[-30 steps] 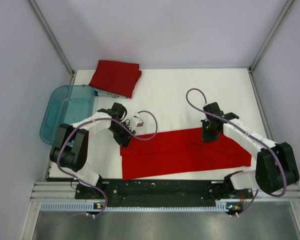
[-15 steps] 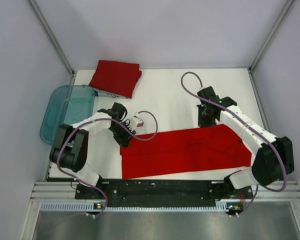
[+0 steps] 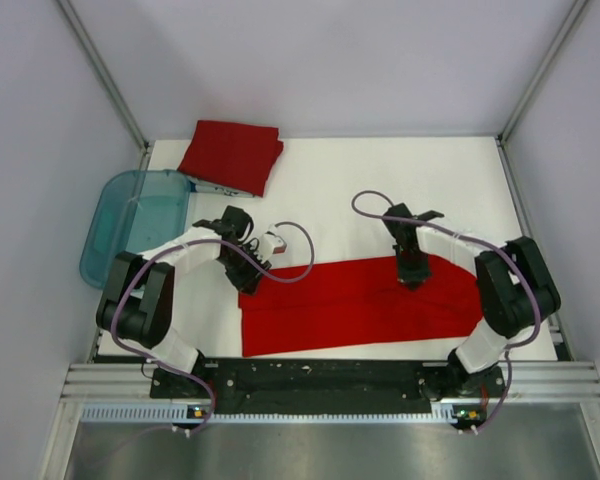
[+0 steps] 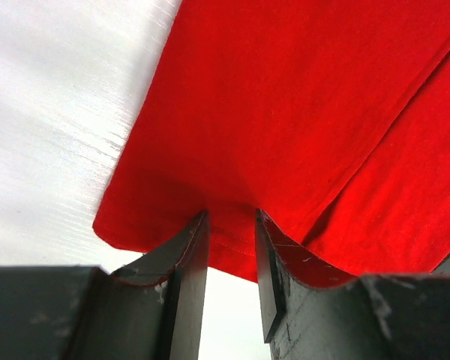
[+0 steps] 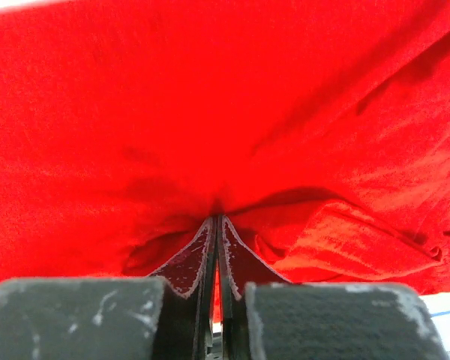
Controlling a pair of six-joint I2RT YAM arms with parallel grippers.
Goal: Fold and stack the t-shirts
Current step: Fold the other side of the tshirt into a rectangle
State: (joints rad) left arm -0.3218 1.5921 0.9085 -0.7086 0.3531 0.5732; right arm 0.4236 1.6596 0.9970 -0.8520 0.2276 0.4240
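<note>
i see spread t-shirt (image 3: 360,305) flat along near edge of worktop (image 3: 380,180), running left to right. left gripper (image 3: 250,287) at its far-left corner, fingers (image 4: 191,247) slightly parted, hem between them. my right gripper (image 3: 411,280) well in from its far edge, right of centre, fingers pressed together, pinching bunch of fabric. folded t-shirt (image 3: 232,155) at far-left corner. teal tub (image 3: 130,220) overhangs left edge.
</note>
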